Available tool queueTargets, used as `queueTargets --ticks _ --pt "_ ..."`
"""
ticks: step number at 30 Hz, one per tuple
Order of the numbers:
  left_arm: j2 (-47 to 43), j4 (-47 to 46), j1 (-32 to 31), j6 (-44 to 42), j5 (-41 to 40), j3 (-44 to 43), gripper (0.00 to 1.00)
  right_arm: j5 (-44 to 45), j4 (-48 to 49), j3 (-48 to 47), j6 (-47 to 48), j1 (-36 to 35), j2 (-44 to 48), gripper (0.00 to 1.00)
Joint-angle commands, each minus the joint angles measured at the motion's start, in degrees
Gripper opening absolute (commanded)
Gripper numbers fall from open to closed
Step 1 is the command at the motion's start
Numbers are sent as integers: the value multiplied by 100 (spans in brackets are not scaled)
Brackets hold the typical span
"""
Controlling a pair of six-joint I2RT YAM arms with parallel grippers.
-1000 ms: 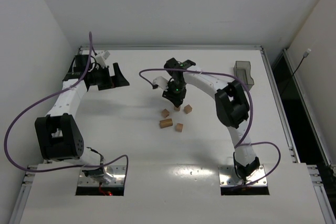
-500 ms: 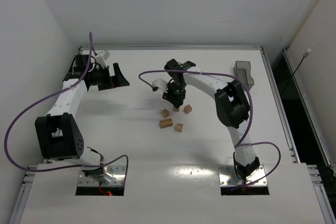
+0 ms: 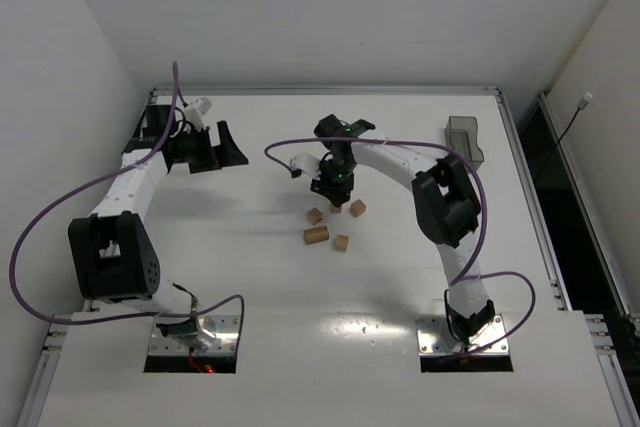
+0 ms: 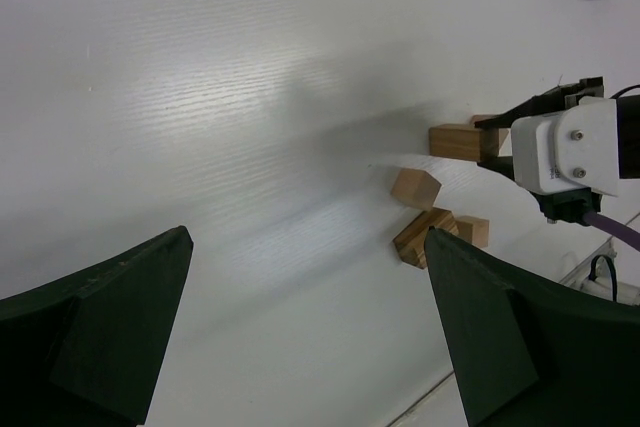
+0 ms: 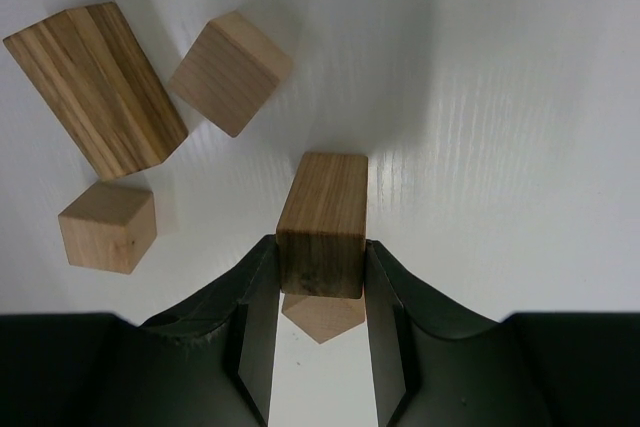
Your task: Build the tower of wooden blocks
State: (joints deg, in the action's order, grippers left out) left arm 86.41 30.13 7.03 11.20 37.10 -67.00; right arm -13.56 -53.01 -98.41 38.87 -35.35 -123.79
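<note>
Tan wood blocks [image 5: 230,72] cluster on the worktop [image 5: 520,97]: one long piece [image 5: 95,87], three cubes [image 5: 108,227], an oblong block [image 5: 322,207] clamped in the right hand [image 5: 320,252].

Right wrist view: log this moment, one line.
right jaws: shut on block | left jaws: open | loose blocks: four, unstacked

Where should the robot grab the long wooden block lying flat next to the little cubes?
Across its two long sides, near the middle, coming straight down from above. The long block lies flat on the table and is narrow that way, so it's easy to squeeze. One cube sits very close to one long side, so sliding in there probably needs care.
</note>
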Motion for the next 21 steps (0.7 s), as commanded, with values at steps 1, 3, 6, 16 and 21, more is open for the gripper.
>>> queueTargets --ticks 1,3,6,16,21 --pt "-1 -113 -70 -4 113 -129 100 91 177 112 305 2 171 24" --pt "51 -113 -70 -4 113 -129 100 91 177 164 445 2 232 24" --pt "51 -113 -70 -4 113 -129 100 91 230 226 507 2 232 23" --pt "51 -165 -70 -4 166 -76 100 266 230 120 507 2 179 27" --pt "51 -165 -70 -4 166 -76 100 319 230 173 455 2 179 41"
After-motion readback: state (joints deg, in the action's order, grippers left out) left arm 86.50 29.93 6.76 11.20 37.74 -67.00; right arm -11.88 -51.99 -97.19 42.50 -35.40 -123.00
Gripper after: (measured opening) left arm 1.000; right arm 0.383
